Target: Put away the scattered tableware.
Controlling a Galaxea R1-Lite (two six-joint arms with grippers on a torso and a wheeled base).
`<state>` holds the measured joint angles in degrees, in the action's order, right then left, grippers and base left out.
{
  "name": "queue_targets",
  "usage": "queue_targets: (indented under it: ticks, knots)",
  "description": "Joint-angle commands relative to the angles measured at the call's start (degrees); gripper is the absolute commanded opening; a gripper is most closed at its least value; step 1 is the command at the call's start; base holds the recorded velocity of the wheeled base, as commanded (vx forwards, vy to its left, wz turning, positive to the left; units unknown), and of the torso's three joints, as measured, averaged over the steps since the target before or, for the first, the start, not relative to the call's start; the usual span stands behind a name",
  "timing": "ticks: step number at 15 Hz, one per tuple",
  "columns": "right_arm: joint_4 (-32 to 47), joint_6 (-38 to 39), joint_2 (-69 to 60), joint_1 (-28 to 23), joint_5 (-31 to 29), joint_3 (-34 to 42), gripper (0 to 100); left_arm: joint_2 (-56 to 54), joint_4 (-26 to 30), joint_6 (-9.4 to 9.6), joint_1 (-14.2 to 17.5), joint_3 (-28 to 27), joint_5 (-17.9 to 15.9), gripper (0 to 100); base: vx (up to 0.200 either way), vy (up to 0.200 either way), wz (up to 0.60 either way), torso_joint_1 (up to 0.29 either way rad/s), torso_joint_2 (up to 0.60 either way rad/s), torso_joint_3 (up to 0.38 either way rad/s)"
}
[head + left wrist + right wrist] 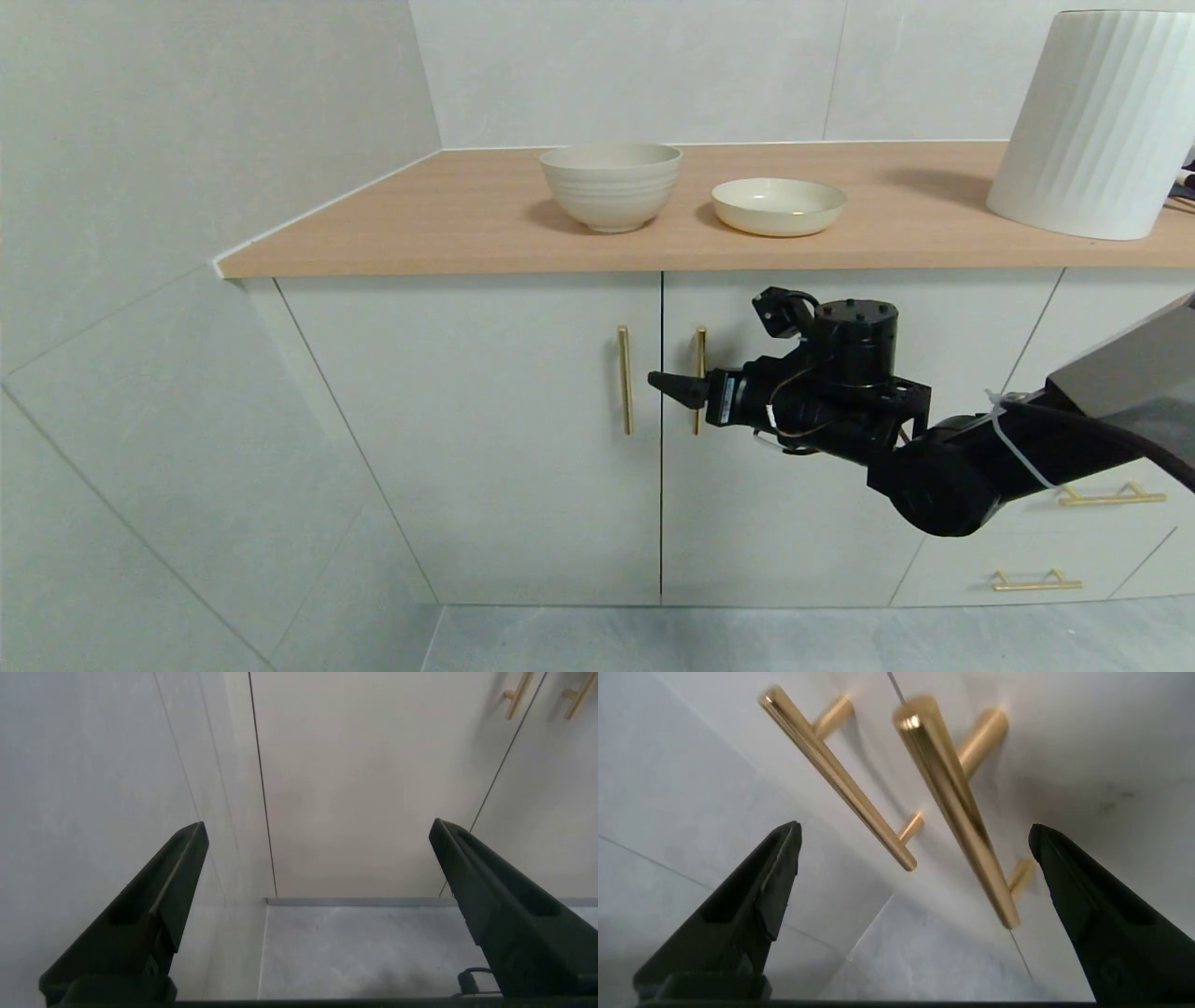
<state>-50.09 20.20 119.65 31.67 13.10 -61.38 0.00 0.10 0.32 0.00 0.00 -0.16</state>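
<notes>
1. The deep ribbed bowl (611,185) sat on the wooden table (448,224), left of its middle and nearer the front edge than the back wall.
2. The shallow cream dish (779,205) lay just beside the bowl on its right. The two were apart, and both were upright.
3. A tall white fluted container (1097,121) stood at the table's right end, well apart from the dish.
4. Under the front edge, two cabinet doors were shut and met at a dark seam. The left door handle (625,380) and the right door handle (699,373), both upright gold bars, flanked that seam.
5. The right gripper (674,385) hung level with these handles, in front of the right one, with its tip over the seam. In its wrist view the fingers (738,915) were spread wide, with both handles between them and neither gripped.
6. The left gripper (316,833) also had its jaws wide apart, holding nothing. It faced a plain cabinet front low down, above the grey floor (355,952).
7. Two horizontal gold drawer handles (1111,495) showed low on the right, behind the right arm.
</notes>
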Motion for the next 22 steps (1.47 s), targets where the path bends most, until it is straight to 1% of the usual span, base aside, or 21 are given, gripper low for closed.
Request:
queue_targets:
  ticks: [1,5,8,11,17,20,22]
  knots:
    - [-0.1,0.2,0.5,0.1,0.1,0.0,100,0.1,0.0,0.03,0.0,0.0,0.0,100,0.0,0.0,0.0,0.0,0.0,0.0]
    - [-3.7,2.5,1.9,1.1,0.3,0.0,100,0.1,0.0,-0.05,0.0,0.0,0.0,100,0.0,0.0,0.0,0.0,0.0,0.0]
    - [-3.9,2.9,2.3,1.2,0.4,0.1,100,0.1,0.0,-0.05,0.0,0.0,0.0,100,0.0,0.0,0.0,0.0,0.0,0.0]
    - [-4.8,5.6,0.8,2.3,1.2,1.0,100,0.1,0.0,-0.05,0.0,0.0,0.0,100,0.0,0.0,0.0,0.0,0.0,0.0]
    - [-4.9,5.6,-3.9,2.7,7.3,6.4,100,0.1,0.0,-0.05,0.0,0.0,0.0,100,0.0,0.0,0.0,0.0,0.0,0.0]
    - [-4.9,5.6,-6.8,2.7,7.5,9.3,100,0.1,0.0,-0.05,0.0,0.0,0.0,100,0.0,0.0,0.0,0.0,0.0,0.0]
    - [-4.9,5.6,-9.5,2.8,9.0,12.3,100,0.1,0.0,-0.05,0.0,0.0,0.0,100,0.0,0.0,0.0,0.0,0.0,0.0]
